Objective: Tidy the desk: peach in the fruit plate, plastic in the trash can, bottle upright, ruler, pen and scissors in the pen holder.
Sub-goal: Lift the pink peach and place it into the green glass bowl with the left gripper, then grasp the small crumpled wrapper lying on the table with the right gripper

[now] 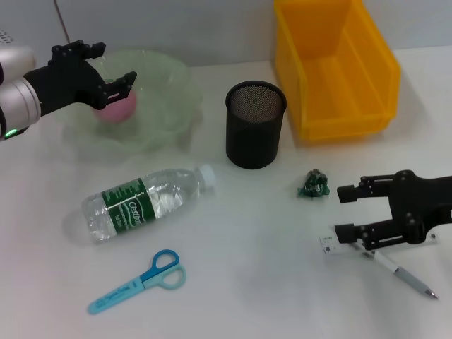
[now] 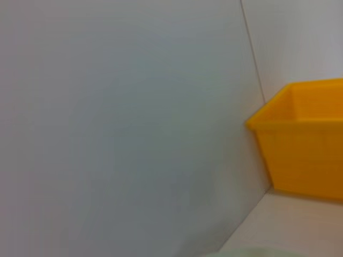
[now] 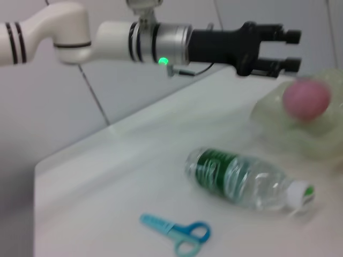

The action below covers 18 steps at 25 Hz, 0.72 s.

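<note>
The pink peach (image 1: 117,108) (image 3: 306,98) lies in the pale green fruit plate (image 1: 166,92) (image 3: 321,142). My left gripper (image 1: 106,67) (image 3: 289,50) hovers open just above it, holding nothing. The clear bottle (image 1: 141,205) (image 3: 241,179) lies on its side mid-table. Blue scissors (image 1: 141,282) (image 3: 177,233) lie near the front edge. The black mesh pen holder (image 1: 256,123) stands empty-looking at centre. A crumpled green plastic scrap (image 1: 313,185) lies to its right. My right gripper (image 1: 344,212) is open low over the pen (image 1: 399,272) and a pale flat piece (image 1: 329,245). That piece is the ruler.
The yellow bin (image 1: 332,67) (image 2: 305,144) stands at the back right against the wall. The white tabletop runs between the bottle and my right gripper. The plate's edge shows at the bottom of the left wrist view.
</note>
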### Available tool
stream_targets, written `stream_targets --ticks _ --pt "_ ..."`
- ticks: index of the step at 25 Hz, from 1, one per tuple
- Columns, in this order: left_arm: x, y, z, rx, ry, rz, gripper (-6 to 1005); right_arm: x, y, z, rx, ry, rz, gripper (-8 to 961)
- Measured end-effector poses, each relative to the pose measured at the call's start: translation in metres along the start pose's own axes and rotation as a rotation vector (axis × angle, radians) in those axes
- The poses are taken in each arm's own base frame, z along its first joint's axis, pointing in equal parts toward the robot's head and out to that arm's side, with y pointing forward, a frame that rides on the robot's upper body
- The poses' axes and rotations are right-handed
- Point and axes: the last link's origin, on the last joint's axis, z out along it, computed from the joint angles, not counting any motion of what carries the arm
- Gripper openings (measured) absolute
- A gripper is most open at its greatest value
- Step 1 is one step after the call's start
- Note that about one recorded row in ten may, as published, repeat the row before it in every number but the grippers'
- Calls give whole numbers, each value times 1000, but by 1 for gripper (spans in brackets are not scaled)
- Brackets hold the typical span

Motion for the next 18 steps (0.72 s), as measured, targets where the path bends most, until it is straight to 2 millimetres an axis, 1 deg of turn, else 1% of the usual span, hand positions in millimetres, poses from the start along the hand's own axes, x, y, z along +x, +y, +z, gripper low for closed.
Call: stream_targets --ticks 1,2,3,4,6,7,8,9,11,12,13,16,17,18 --pt "0 0 -1 -3 3 1 535 -2 -1 -1 9 -12 -1 816" --pt "0 5 -8 -33 26 -10 576 -9 -3 -5 33 -29 9 816" --pt "0 5 -8 -33 26 -10 623 -9 -3 -5 33 -29 9 816" --pt "0 9 -14 -60 42 -21 670 -15 -4 -8 49 -25 26 816" --pt "0 23 -29 -153 90 -44 764 -31 -7 -14 98 4 60 816" --pt "-3 42 -46 -259 139 -69 811 -49 -8 -20 151 61 71 816" --pt "-3 42 -46 -259 139 -69 819 -49 -8 -20 151 61 71 816" --pt "-8 52 -55 -303 154 -82 826 -57 -6 -22 169 92 77 816" --pt "-15 70 -68 -376 173 -108 834 -78 -1 -24 223 174 69 816" --pt "-25 88 -76 -433 167 -137 834 -96 4 -24 288 262 63 816" --pt "-25 88 -76 -433 167 -137 834 -96 4 -24 288 262 63 816" --pt "-37 107 -83 -476 152 -166 834 -116 7 -14 392 392 116 816" --pt "-41 115 -85 -489 154 -174 834 -124 5 -4 443 458 178 816" --pt "-41 115 -85 -489 154 -174 834 -124 5 -4 443 458 178 816"
